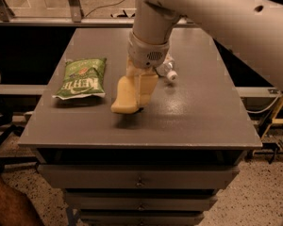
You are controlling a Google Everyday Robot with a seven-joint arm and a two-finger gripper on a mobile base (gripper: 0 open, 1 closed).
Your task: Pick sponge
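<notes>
The pale yellow sponge (122,95) hangs tilted between my gripper's fingers near the middle of the grey table (203,121). Its lower end is a little above the tabletop, with a shadow under it. My gripper (137,97) comes down from the big white arm above and is shut on the sponge. One yellowish finger pad (147,84) lies against the sponge's right side. The sponge's upper part is hidden behind the wrist.
A green snack bag (80,77) lies flat on the table to the left of the sponge. A clear plastic bottle (168,69) lies just behind the gripper on the right. Drawers (139,178) are under the tabletop. A person's leg (9,206) is at the lower left.
</notes>
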